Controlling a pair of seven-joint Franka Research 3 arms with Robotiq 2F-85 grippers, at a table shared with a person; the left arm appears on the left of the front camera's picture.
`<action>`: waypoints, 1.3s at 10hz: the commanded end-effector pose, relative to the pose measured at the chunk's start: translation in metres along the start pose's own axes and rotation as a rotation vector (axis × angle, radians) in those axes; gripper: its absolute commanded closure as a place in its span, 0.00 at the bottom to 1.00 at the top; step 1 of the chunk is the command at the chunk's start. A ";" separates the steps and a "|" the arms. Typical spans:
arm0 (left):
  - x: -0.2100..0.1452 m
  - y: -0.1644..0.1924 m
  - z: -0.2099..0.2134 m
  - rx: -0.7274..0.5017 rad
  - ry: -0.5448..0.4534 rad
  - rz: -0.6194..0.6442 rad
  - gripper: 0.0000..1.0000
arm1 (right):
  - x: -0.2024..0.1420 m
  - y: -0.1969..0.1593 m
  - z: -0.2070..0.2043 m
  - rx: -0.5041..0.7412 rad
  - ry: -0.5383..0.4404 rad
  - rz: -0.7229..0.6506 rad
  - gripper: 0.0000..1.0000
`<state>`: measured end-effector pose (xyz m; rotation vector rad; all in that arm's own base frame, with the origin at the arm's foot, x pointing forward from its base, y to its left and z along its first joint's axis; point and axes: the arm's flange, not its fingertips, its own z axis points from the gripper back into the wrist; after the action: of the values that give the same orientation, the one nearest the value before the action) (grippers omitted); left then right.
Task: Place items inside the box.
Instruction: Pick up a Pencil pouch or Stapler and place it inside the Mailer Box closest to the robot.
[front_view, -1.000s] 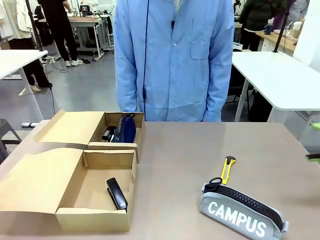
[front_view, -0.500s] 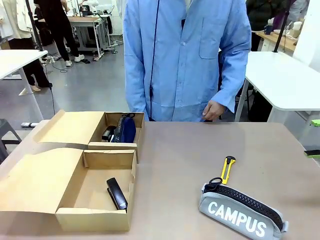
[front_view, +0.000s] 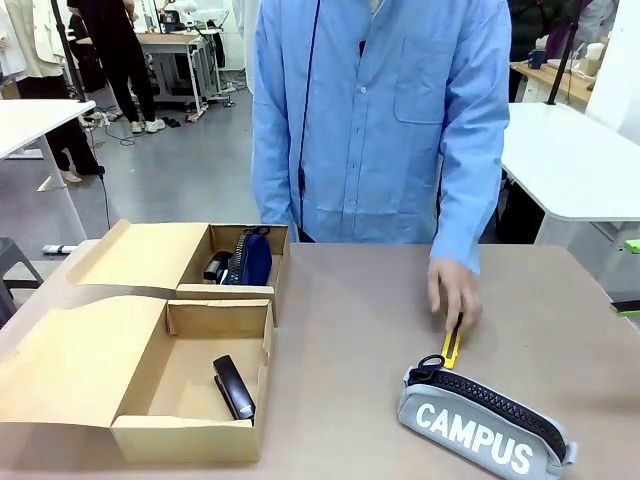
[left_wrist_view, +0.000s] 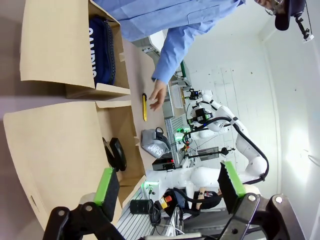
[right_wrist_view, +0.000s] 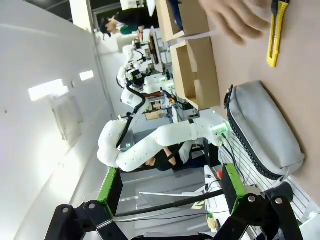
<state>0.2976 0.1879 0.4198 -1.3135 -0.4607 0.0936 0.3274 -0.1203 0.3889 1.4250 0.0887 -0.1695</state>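
Note:
A grey "CAMPUS" pouch (front_view: 485, 420) lies at the front right of the table, and a slim yellow utility knife (front_view: 451, 347) lies just behind it. The person's hand (front_view: 453, 292) hovers by the knife's far end. The near box (front_view: 190, 435) holds a black stapler (front_view: 233, 387). The far box (front_view: 245, 292) holds a navy pouch (front_view: 250, 258) and another black stapler (front_view: 216, 267). My left gripper (left_wrist_view: 167, 187) is open and holds nothing, off to the side of the near box (left_wrist_view: 60, 150). My right gripper (right_wrist_view: 172, 187) is open too, apart from the grey pouch (right_wrist_view: 262, 132) and the knife (right_wrist_view: 276, 32).
Both boxes have their lids (front_view: 80, 365) folded flat toward the table's left. The person in a blue coat (front_view: 380, 120) stands at the far edge, leaning over the table. Bare tabletop (front_view: 340, 340) lies between the boxes and the knife.
The person stepped to the right and brought a hand down from their side toward the yellow knife. The pouches, staplers and boxes stayed put.

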 end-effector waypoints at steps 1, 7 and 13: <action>-0.001 -0.002 0.000 -0.018 -0.006 -0.020 0.00 | -0.002 0.005 0.002 -0.007 0.009 -0.017 0.00; -0.001 -0.002 0.000 -0.018 -0.006 -0.020 0.00 | -0.005 0.008 0.003 0.087 0.022 0.222 0.00; -0.001 -0.002 0.000 -0.018 -0.006 -0.020 0.00 | -0.074 -0.030 0.049 0.020 -0.068 0.307 0.00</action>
<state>0.2975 0.1877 0.4201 -1.3133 -0.4610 0.0927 0.2388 -0.1911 0.3747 1.5199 -0.1782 -0.0127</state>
